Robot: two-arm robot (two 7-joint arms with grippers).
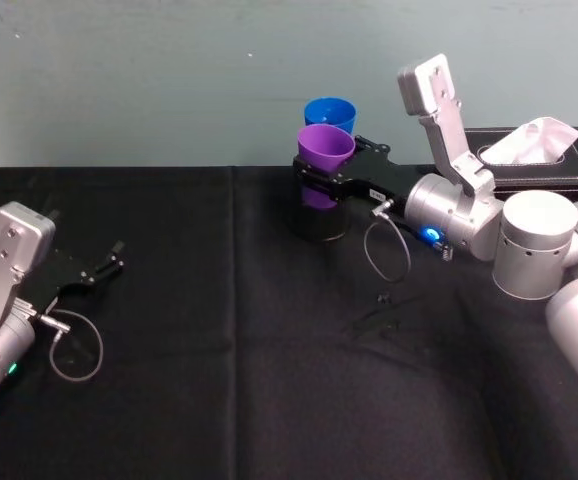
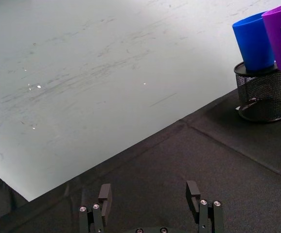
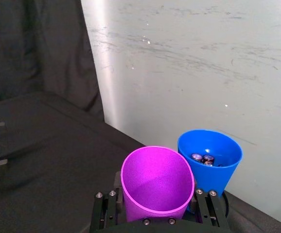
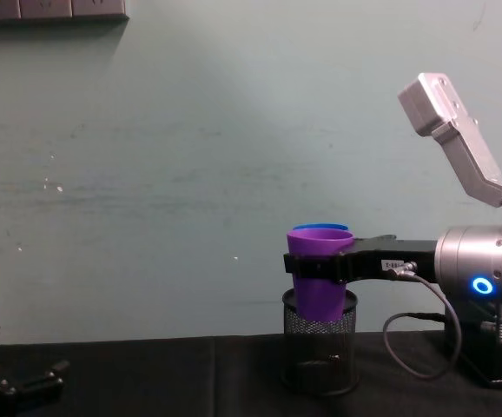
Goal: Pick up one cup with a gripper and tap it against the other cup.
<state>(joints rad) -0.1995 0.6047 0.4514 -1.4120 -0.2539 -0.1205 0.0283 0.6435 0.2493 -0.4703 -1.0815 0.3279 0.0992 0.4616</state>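
The right gripper (image 1: 314,172), clamped on the purple cup (image 1: 326,143), holds it up right beside the blue cup (image 1: 330,110) on the mesh holder (image 1: 319,222), so I think a tiny soft bump toward it is best; the left gripper (image 1: 107,268) rests far off, jaws apart.

Table draped in black cloth (image 1: 219,400); a black mesh pen holder (image 4: 320,356) and a black tissue box (image 1: 569,170) stand along its far edge.

Soft, even indoor light
A bright glare streak runs down the wall (image 3: 99,73) at upper left; the black tablecloth (image 1: 219,380) reads dark.
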